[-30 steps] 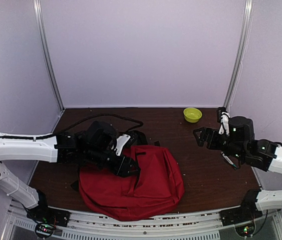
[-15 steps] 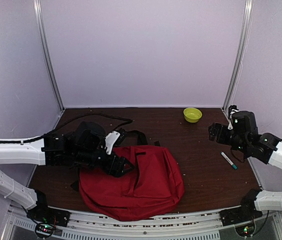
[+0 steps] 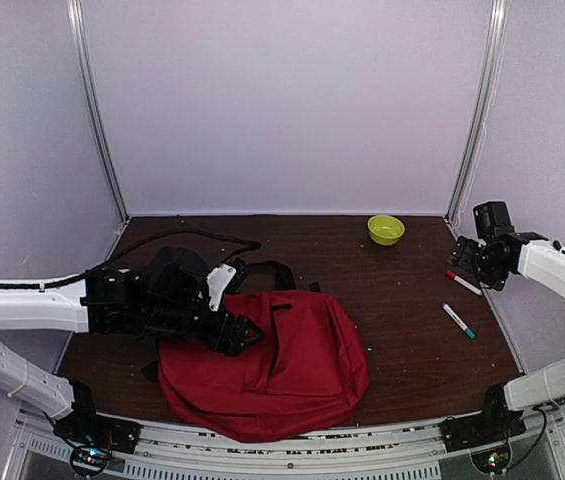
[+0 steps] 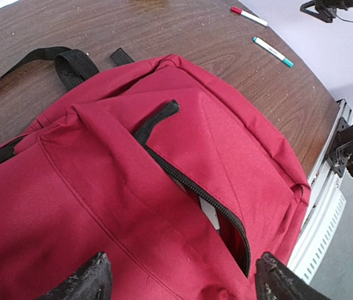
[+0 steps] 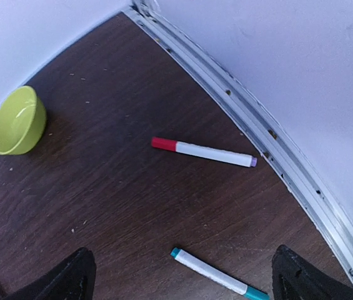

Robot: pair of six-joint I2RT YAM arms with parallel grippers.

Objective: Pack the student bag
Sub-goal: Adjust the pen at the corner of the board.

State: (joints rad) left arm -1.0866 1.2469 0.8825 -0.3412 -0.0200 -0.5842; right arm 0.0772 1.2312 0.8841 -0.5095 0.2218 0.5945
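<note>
Over the student bag (image 4: 164, 156), left end effector (image 4: 182, 270) gapes — right end effector (image 5: 184, 265) too, but over the markers.

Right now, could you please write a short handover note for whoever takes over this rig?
The left end effector is open, over the bag.
The right end effector is open, above the red-capped marker and teal-capped marker by the right wall.
The bag lies flat, its zipper partly open, a white item inside.
Left to do: probably pack both markers. A green bowl sits at the back.
</note>
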